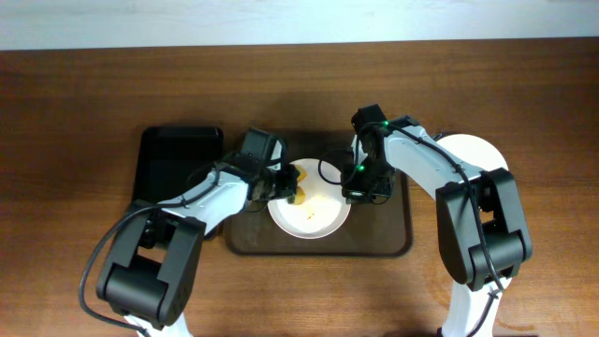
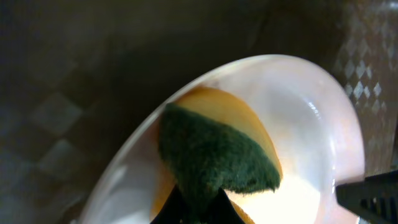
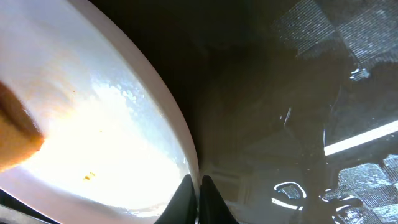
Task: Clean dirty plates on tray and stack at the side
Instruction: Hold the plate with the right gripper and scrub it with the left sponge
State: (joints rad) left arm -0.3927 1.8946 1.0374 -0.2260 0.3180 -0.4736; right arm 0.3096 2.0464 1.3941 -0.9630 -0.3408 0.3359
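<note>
One plate lies in the one brown tray, between the two tools. The left tool pinches one yellow-green sponge against the plate's inner face. The right tool is pressed together on the plate's rim. Outboard of the right tool, a side plate rests on the desk; the number stacked there cannot be told. One black tray lies outboard of the left tool.
</note>
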